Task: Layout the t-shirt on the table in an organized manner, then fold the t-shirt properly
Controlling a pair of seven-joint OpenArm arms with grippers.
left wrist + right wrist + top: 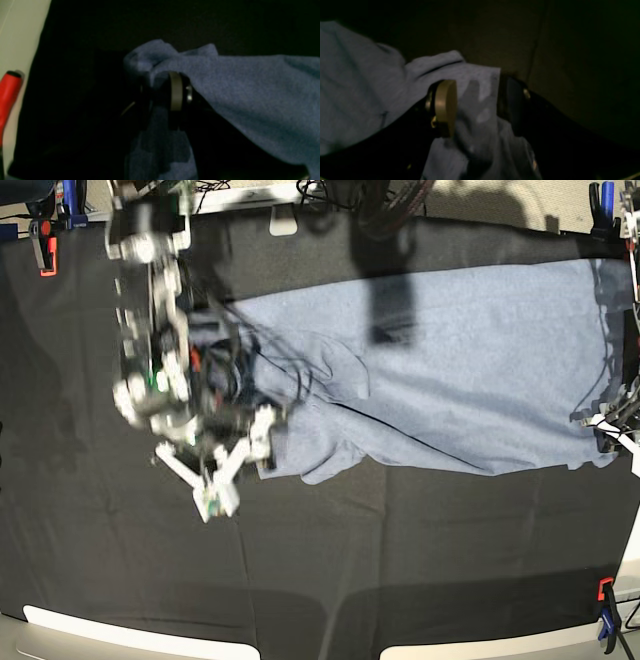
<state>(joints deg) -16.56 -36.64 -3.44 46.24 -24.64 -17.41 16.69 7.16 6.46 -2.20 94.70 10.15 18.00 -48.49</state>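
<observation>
Two arms: left jaws (162, 92) part open above t-shirt (460, 370) edge; right jaws (477, 107) spread, cloth lying below.

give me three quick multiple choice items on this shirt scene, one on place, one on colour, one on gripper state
1. In the base view, where does the t-shirt lie on the table?
A. far half, reaching the right edge
B. near left corner
C. hanging off the near edge

2. What colour is the table's cloth?
A. white
B. black
C. green

3. How does the right gripper stand?
A. shut, away from the fabric
B. jaws apart with shirt fabric below them
C. out of view

Answers:
1 A: the shirt spans the far part, up to the right edge.
2 B: the cloth around the shirt is black.
3 B: the right wrist view shows separated pads with fabric below.
</observation>
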